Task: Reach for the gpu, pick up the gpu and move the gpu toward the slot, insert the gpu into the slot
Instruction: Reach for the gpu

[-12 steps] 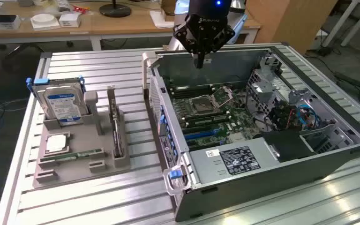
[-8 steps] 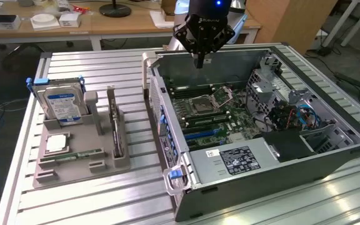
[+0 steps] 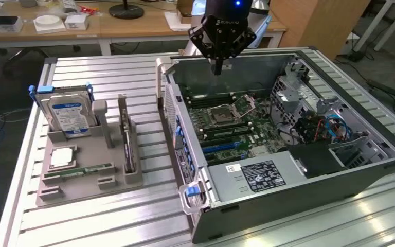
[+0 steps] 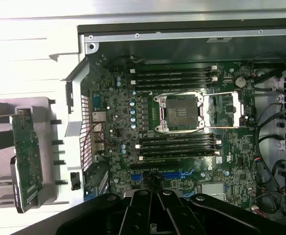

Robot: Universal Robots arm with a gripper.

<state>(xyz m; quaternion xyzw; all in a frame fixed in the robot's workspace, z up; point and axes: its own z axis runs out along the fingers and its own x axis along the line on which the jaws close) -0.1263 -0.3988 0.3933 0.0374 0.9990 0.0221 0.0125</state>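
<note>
**Gpu not yet picked up; pincer empty above the case**

We start with the ribbed metal desk (image 3: 101,72), which carries everything. On the exterior view's right lies the open computer case (image 3: 307,200), its motherboard (image 3: 252,123) exposed. The blue slot (image 3: 221,148) on that board has nothing in it. On the exterior view's left sits a grey holder (image 3: 98,152) of parts. The gpu (image 3: 127,140) stands in one of its grooves, just beside the case's side wall.

We judge the task to be at its very beginning. Nothing has been grasped, the card rests in the holder, and reaching, lifting, carrying and inserting are all left to do.

The gpu stands on its long edge. Its long axis runs from the far side of the desk toward the near side, roughly parallel to the case wall. Its flat faces turn toward the exterior view's left and right.

The pincer (image 3: 218,68) hangs over the motherboard inside the case, well apart from the card. It is clenched tight on nothing.
</note>
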